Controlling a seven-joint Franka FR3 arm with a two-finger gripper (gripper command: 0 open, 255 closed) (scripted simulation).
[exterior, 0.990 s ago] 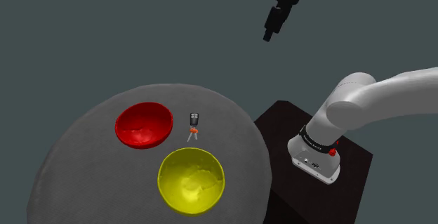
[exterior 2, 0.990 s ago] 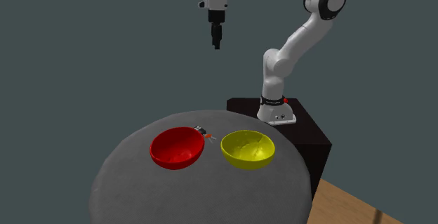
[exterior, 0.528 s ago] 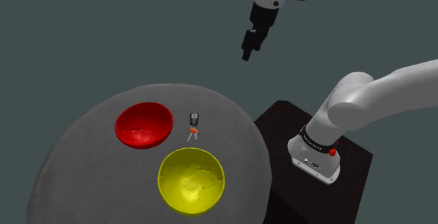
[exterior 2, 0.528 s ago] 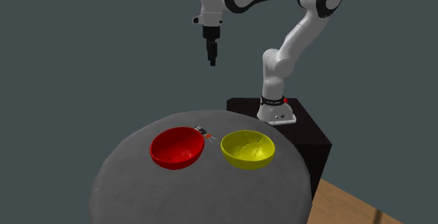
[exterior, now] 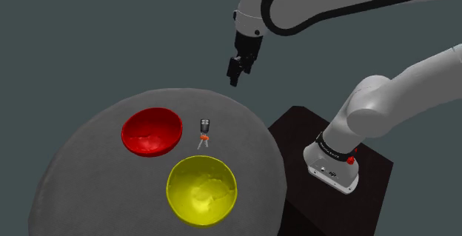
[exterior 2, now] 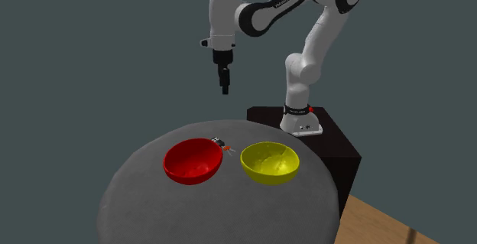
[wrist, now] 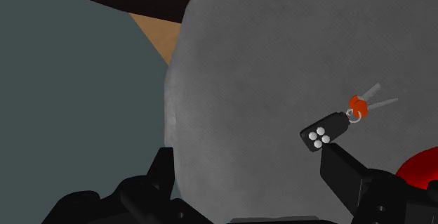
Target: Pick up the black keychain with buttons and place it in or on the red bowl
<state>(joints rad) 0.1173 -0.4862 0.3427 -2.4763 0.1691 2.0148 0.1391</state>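
Observation:
The black keychain (exterior: 205, 126) with several white buttons, an orange tag and grey keys lies flat on the round grey table (exterior: 81, 160), between the red bowl (exterior: 152, 131) and the table's far edge. My gripper (exterior: 235, 76) hangs high above the table's far rim, up and to the shoulder view's right of the keychain, open and holding nothing. In the second exterior view the gripper (exterior 2: 225, 89) is well above the keychain (exterior 2: 219, 142) and the red bowl (exterior 2: 193, 161). Through the wrist view the keychain (wrist: 324, 133) lies off to one side of the spread fingers (wrist: 344, 175), with the red bowl's rim (wrist: 421, 166) beside it.
A yellow bowl (exterior: 201, 190) stands near the table's front, close to the keychain and red bowl. The dark stand (exterior: 292, 135) abuts the table on the shoulder view's right. Wooden floor (exterior 2: 382, 223) shows past the table.
The arm has swung the gripper down and toward the shoulder view's left, closer to the table's far edge. Bowls and keychain have not moved.

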